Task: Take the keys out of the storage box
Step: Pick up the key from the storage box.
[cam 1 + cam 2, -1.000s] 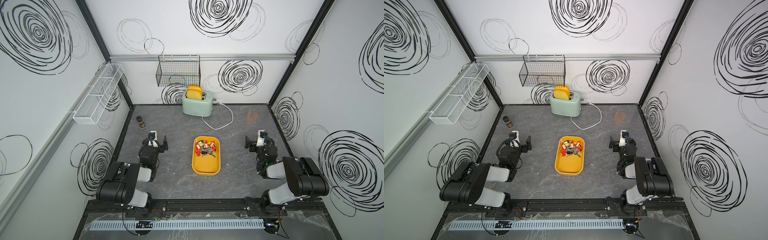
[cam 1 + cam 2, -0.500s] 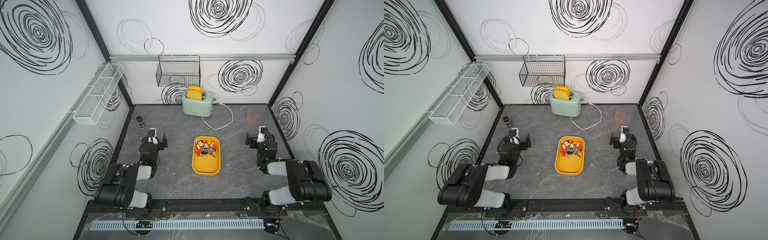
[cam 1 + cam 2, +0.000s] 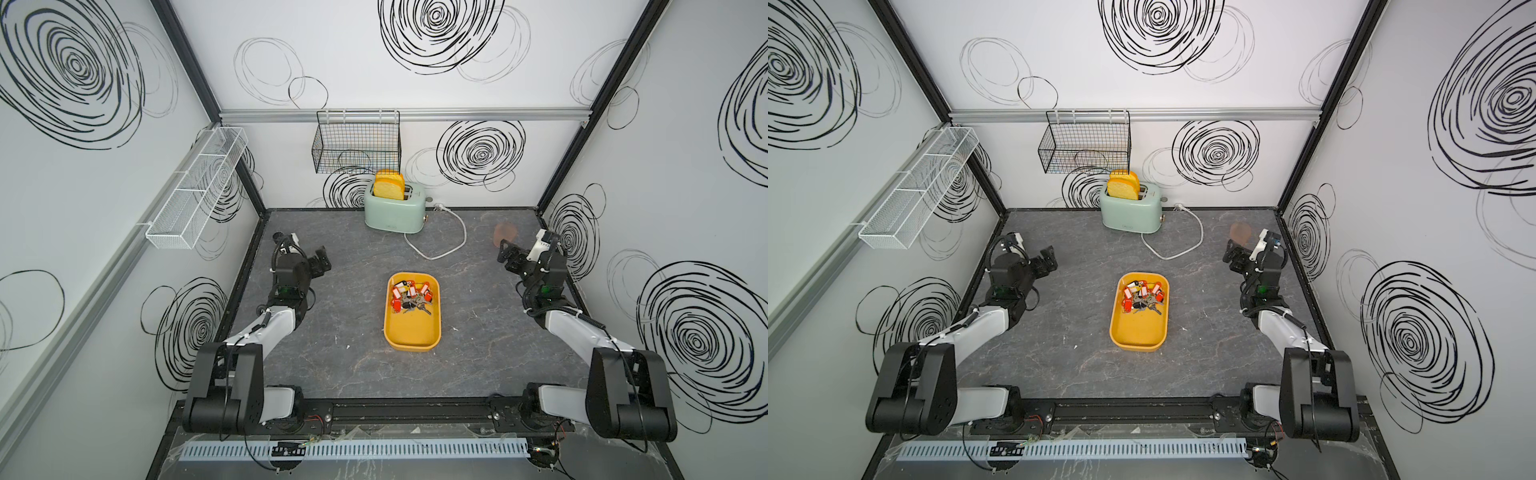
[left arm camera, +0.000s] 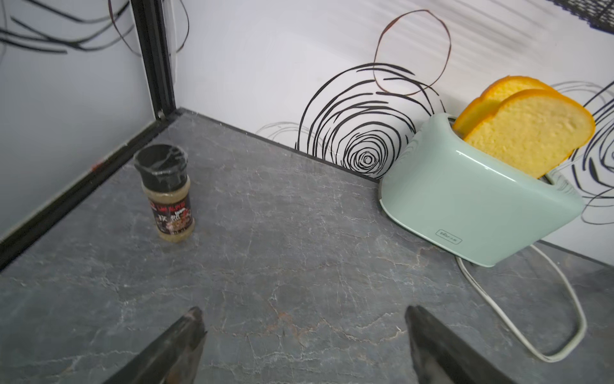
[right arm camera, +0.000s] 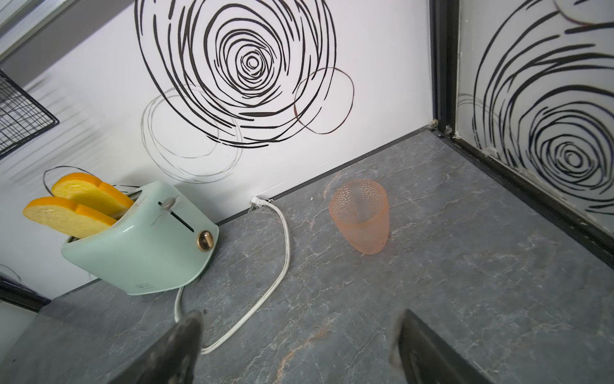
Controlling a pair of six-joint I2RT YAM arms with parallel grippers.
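Desk [image 3: 332,332] is carrying the box [image 3: 411,332] of keys [image 3: 411,296]; left claw [image 3: 323,259] and right claw [image 3: 505,252] are hanging released, well away from it, probably needing a steep reach in.

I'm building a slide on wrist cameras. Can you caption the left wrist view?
Open left gripper above the grey tabletop, facing a spice jar and a mint toaster holding two bread slices.

The small black-capped clear spice jar [image 4: 169,196] has a dark label with white Chinese characters, too blurred to read. The mint-green toaster [image 4: 465,199] bears a small boxed brand mark, equally illegible.
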